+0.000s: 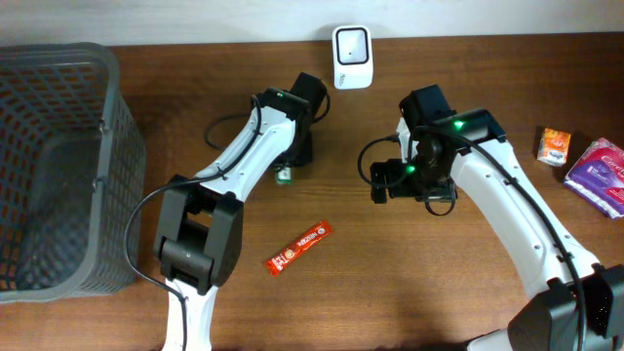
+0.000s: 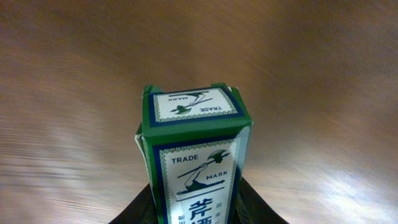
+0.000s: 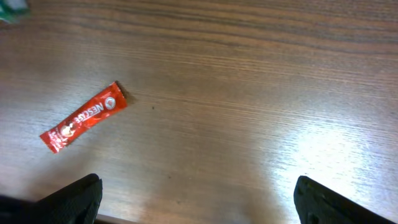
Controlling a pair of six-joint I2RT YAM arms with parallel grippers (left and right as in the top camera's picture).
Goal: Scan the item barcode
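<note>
Left end effector sat over the small green carton in overhead view. The carton was near the white barcode scanner but offset to the left arm's side, not squared to its window. It was off the bench. Right end effector hung close by w/ nothing in it. Red Nescafé sachet lay nearer the front edge, grey basket at far left.

Left wrist view: carton stood btwn the dark fingers, "TRADE MARK" face toward cam, flap end away. Fingers flanked it low on both sides, gripping it. No barcode on the faces shown, so prob on a hidden side.

Right wrist view: fingers were spread wide, nothing btwn them, sachet on the bench ahead-left.

Step in hand, as I judged it: carrying the gripped carton to the scanner.
- Stay closed squarely on the two long sides, mid-body, not at the flap end.
- Use only enough squeeze, since thin card crushes.
- Keep the barcode side clear of the fingers, then present it flat to the scanner window.
- Keep the right arm out of the scanner's line.
</note>
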